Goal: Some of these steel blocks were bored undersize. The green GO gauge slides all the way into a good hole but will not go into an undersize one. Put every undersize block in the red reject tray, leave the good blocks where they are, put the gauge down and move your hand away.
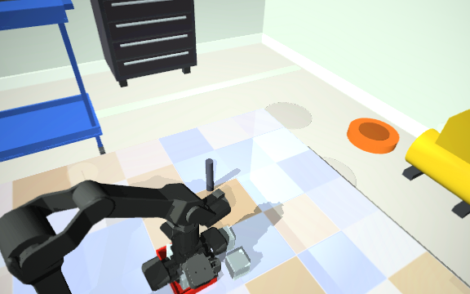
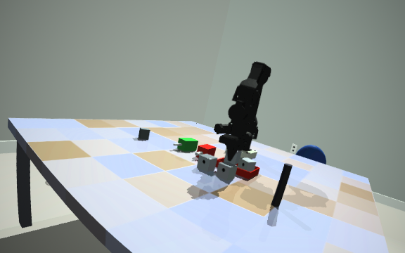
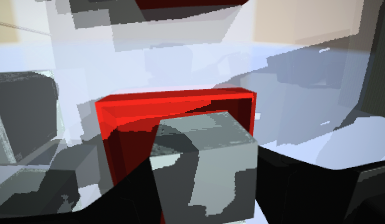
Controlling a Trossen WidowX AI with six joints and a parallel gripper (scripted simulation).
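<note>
Steel block pinched in the gripper, at the red reject tray.
The gripper (image 1: 184, 279) (image 2: 233, 156) (image 3: 198, 150) has its jaws closed on a steel block (image 2: 232, 157) (image 3: 205, 167), which overlaps the red reject tray (image 1: 197, 289) (image 2: 247, 175) (image 3: 178, 95) in the wrist view. Another block (image 2: 249, 164) sits in the tray. Two bored blocks, one (image 1: 238, 262) (image 2: 226, 172) near the other (image 1: 229, 238) (image 2: 207, 164), stand outside it; the green GO gauge (image 2: 188, 145) lies on the table (image 2: 160, 207), its pin pointing away from the tray, near a red gauge (image 2: 206, 150).
</note>
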